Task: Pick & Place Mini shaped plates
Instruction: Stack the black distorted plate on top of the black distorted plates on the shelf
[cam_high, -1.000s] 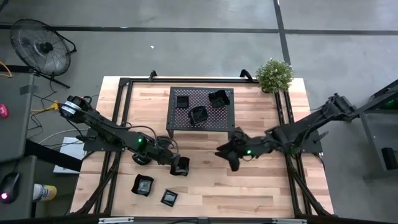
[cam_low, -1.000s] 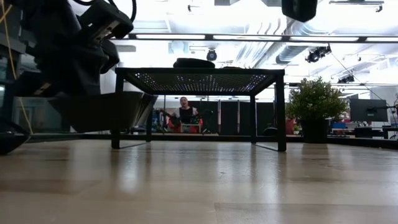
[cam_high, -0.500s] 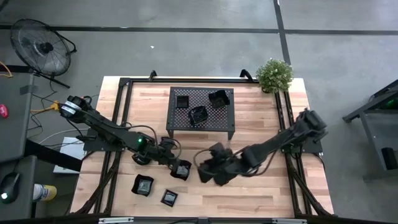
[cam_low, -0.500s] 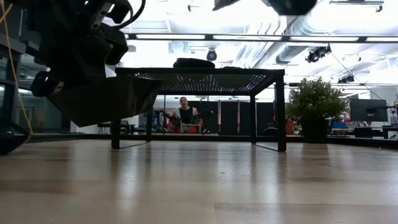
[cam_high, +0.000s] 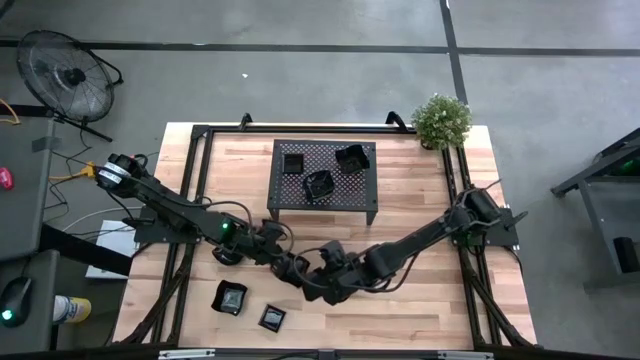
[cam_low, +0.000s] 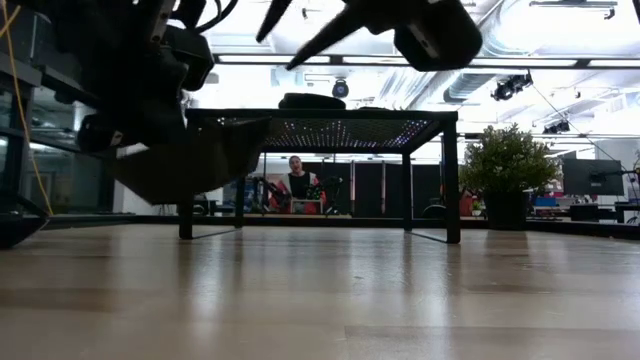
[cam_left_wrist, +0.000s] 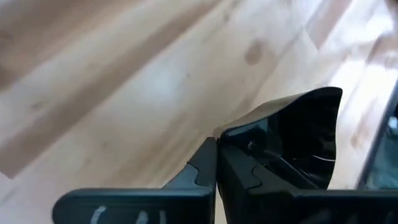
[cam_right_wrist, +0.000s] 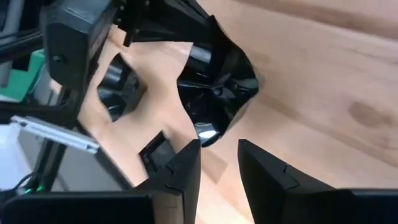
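My left gripper (cam_high: 285, 264) is shut on one glossy black mini shaped plate (cam_right_wrist: 217, 81), held above the wood near the table's middle front. My right gripper (cam_right_wrist: 217, 163) has come in beside it from the table's right. It is open, its fingertips just short of that plate's lower tip, nothing between them. In the low view the held plate (cam_low: 190, 160) hangs clear of the tabletop, with my right gripper (cam_low: 420, 30) higher up. Two more mini plates (cam_high: 231, 297) (cam_high: 272, 318) lie flat on the table near the front left. Three sit on the black mesh rack (cam_high: 345, 190). My left gripper pinches the plate by its rim (cam_left_wrist: 245, 127) between its two shut fingers, which slant down from the table's left. The plate juts out beyond the fingertips, tilted on edge with its hollow toward my right gripper, lifted clear of the table.
The mesh rack stands on legs at the table's far middle. A potted plant (cam_high: 441, 120) is at the far right corner. Bare wood lies to the right of both grippers and along the front right. A seated person shows in the room beyond the table (cam_low: 296, 180).
My right gripper has swept from the table's right toward its left and near edge, sinking and rolling its wrist, until it is next to the held plate. My left gripper has stayed in place but rolled, turning the plate about in the air.
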